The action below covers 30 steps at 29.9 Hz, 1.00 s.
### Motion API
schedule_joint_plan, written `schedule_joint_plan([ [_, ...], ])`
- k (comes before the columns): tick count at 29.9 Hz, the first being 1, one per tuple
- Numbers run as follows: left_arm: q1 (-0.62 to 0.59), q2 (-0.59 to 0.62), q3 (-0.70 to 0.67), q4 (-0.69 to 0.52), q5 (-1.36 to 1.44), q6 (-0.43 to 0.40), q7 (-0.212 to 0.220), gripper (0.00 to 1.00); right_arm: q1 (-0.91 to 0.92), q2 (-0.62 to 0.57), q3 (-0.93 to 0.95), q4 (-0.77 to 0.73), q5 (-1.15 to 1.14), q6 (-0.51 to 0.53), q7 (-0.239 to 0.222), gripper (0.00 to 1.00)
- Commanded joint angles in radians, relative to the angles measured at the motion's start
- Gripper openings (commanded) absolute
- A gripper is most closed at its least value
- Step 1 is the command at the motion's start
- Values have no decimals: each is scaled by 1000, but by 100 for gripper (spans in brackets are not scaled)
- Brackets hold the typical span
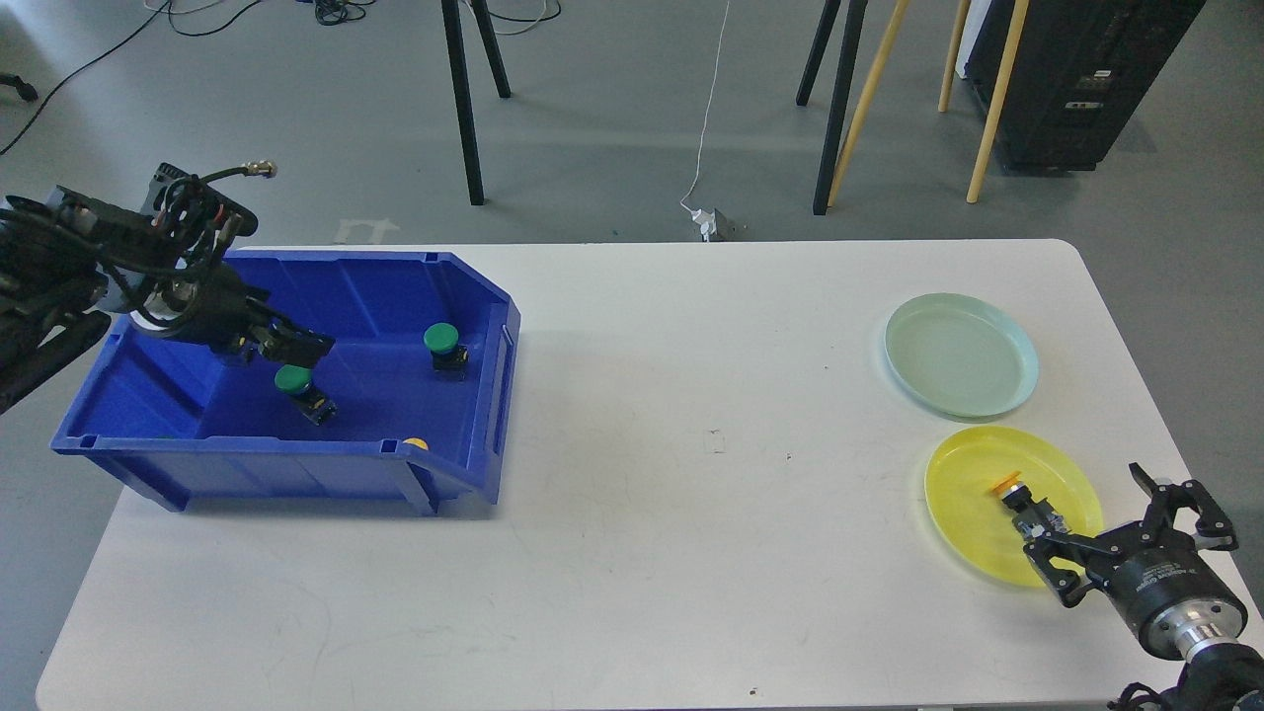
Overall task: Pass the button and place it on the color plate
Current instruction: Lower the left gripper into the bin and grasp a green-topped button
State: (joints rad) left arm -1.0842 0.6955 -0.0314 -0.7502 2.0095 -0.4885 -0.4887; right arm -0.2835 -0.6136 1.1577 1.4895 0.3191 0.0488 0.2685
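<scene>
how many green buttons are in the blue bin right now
2. One green button sits just below the left gripper, the other green button further right in the blue bin. The front wall may hide more.

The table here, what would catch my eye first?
Probably the big blue bin on the left, with two green buttons inside and the left gripper reaching in just above one. On the right lie a pale green plate and a yellow plate holding an orange button, with the right gripper open beside it.
</scene>
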Motion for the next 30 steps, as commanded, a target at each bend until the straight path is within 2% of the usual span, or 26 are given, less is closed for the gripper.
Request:
schedule_joint_plan([
  [1,26,-4,1,20,-5,0,0,99,-2,0,8,0,0,2,0,100],
  [7,79,-47,1,74,-5,0,0,98,-22,0,10,1,0,75,3,100],
  [15,96,-111,1,167,-15,0,0,96,-29,0,13,1,0,80,3,100],
  [30,104,-162,-2,230,-38,0,0,74,-55,0,13,-2,-3,89,3,100],
])
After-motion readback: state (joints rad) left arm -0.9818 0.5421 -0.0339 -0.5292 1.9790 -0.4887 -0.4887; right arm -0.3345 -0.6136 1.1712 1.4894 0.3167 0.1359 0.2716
